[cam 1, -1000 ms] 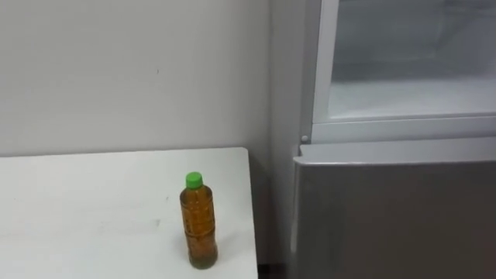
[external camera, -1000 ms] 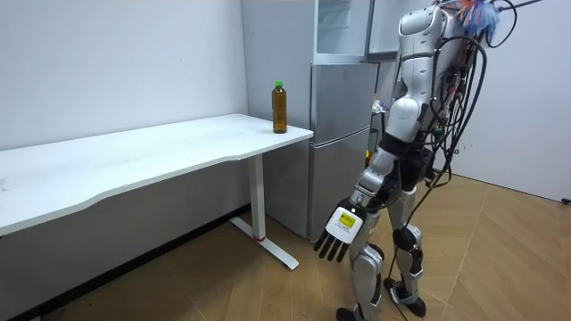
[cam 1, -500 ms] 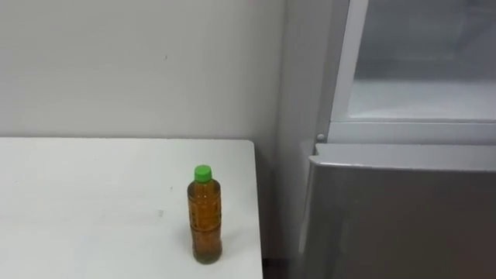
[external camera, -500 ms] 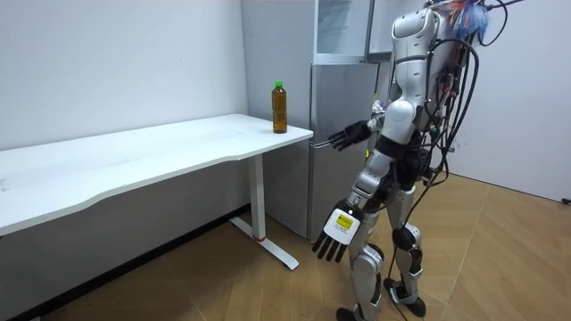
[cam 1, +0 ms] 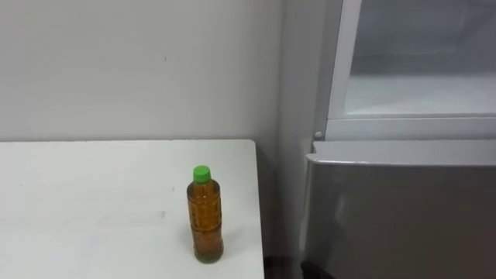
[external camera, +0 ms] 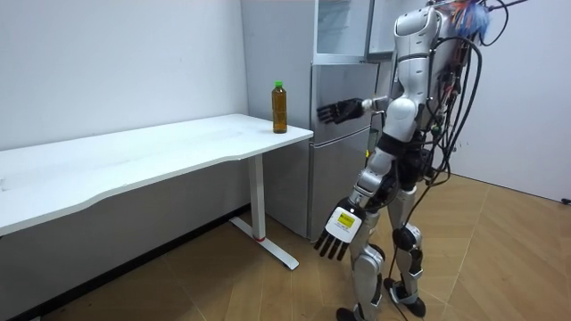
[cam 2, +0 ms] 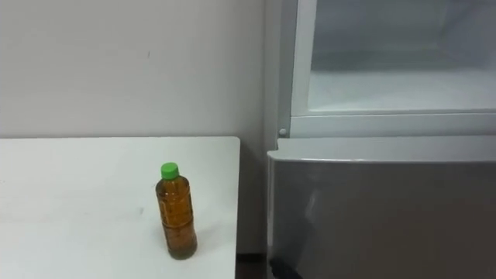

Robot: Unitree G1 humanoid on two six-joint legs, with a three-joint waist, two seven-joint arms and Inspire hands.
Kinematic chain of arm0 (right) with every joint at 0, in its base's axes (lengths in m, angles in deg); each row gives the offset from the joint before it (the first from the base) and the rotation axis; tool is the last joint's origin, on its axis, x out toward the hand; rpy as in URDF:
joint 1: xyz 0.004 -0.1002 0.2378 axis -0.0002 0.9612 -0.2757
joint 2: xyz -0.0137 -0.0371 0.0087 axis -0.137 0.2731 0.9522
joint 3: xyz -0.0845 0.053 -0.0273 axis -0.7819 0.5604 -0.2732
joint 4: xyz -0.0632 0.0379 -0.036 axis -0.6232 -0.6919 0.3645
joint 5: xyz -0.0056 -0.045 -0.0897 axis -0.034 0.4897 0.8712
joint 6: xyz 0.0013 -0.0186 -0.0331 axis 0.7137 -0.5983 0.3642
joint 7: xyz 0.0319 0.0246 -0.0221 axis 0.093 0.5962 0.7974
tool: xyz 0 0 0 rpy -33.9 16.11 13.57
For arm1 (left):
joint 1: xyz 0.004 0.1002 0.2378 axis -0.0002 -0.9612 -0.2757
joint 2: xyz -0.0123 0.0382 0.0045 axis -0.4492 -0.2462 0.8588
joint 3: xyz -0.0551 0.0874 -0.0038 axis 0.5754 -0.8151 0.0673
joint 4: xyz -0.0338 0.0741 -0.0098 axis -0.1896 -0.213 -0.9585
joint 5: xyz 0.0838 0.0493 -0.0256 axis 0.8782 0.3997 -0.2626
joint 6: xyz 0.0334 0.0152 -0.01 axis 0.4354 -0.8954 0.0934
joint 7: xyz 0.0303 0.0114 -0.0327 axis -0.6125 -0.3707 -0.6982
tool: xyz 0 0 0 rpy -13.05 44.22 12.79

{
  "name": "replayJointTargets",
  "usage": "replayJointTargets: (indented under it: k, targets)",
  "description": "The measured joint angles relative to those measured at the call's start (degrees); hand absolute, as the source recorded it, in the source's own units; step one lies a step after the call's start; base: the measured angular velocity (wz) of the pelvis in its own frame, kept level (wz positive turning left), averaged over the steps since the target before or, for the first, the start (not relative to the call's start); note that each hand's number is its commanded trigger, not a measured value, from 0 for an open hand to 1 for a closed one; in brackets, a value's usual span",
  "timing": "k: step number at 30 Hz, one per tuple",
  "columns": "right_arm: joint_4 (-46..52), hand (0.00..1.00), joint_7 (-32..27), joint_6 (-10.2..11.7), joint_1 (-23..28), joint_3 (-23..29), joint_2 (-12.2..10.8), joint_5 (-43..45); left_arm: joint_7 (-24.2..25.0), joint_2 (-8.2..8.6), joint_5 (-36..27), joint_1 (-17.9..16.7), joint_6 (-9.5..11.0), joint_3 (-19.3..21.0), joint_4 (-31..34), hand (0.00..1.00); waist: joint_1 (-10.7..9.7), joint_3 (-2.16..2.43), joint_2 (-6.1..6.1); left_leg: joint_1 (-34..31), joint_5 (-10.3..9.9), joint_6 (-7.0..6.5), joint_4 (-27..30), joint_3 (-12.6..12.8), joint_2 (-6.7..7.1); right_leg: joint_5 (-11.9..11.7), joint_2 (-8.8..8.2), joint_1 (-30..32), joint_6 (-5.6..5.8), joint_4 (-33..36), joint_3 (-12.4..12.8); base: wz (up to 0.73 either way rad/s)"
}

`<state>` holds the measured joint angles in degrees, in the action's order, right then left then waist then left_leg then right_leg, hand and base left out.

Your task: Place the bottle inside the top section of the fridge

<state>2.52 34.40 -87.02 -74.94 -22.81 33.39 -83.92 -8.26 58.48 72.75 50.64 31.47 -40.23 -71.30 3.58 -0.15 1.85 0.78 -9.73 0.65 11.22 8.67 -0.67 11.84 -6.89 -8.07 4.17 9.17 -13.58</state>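
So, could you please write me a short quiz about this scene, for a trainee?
1. True or false: the bottle lies on its side.
2. The raised right hand is: A open; B shut on the bottle; C shut, holding nothing.
3. Fill in: the bottle's cap is ____ in colour.
Key: 1 false, it stands upright on the table; 2 A; 3 green. The left hand hangs low, open.

White table (cam 1: 77, 201) nr wall (cam 1: 116, 62)

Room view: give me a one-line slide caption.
Robot beside the fridge, right hand held out open toward the bottle upright on the table corner, left hand hanging open.
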Motion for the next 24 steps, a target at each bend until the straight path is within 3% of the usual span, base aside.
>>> replayJointTargets:
  k: [4,10,15,24]
  targets:
    - [4.99,0.0,0.09,-0.02,-0.83,0.49,-0.13,-0.06,-0.05,-0.35,0.01,-0.13,0.34,0.05,0.08,0.0,0.24,-0.32,0.8,0.0,0.0,0.0,-0.04,0.06,-0.02,0.0,0.01,0.07,0.0,-0.01,0.07,0.0]
    - [10.38,0.0,-0.12,0.64,-4.37,0.33,-0.71,-3.02,-0.48,-0.52,0.02,0.17,0.76,-1.12,0.15,0.0,1.39,-0.18,0.99,0.04,0.0,0.01,-0.31,0.09,-0.02,0.0,0.01,0.2,0.0,0.02,-0.09,0.0]
    - [10.25,0.0,-0.99,1.7,-7.63,0.27,-2.39,-9.37,-0.64,-0.48,0.14,0.0,1.08,-1.12,0.39,0.0,1.79,-0.11,1.11,0.14,0.0,0.01,-0.35,0.0,-0.02,-0.01,-0.06,-0.06,0.01,-0.03,-0.88,0.03]
    - [3.19,0.0,-3.35,2.09,-9.34,-0.02,-1.98,-16.17,-0.67,-0.64,3.47,0.08,0.35,-0.83,0.3,0.0,3.32,-0.42,1.03,-0.18,0.01,0.04,-0.01,-1.85,0.23,-0.02,-0.1,-0.99,0.03,-0.44,-4.13,0.11]
